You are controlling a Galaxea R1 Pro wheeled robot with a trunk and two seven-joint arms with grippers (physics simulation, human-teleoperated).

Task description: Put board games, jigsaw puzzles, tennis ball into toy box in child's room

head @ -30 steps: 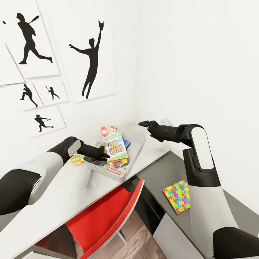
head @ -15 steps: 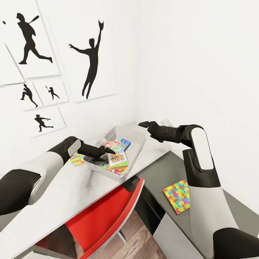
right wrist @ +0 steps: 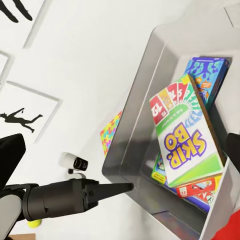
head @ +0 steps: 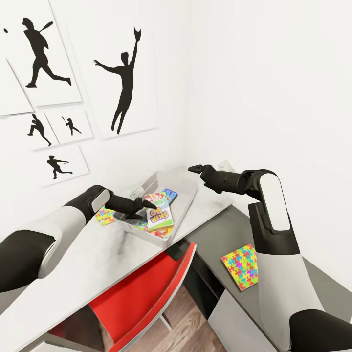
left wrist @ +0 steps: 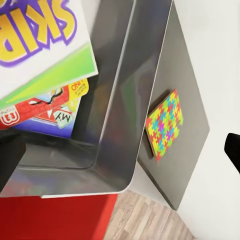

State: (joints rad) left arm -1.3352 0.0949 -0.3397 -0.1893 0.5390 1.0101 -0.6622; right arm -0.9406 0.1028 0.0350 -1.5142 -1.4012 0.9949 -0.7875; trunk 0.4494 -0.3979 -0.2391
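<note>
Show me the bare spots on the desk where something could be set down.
Free: the pale desk top near the robot, in front of the toy box; and the dark lower section between the toy box and the puzzle. Crowded: inside the box, stacked with game boxes, and beside it, where the left tool and another puzzle sit.

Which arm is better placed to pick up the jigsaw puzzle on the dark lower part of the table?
Right, probably. The jigsaw puzzle lies on the right arm's side of the table, below its elbow. The left gripper is at the toy box.
</note>
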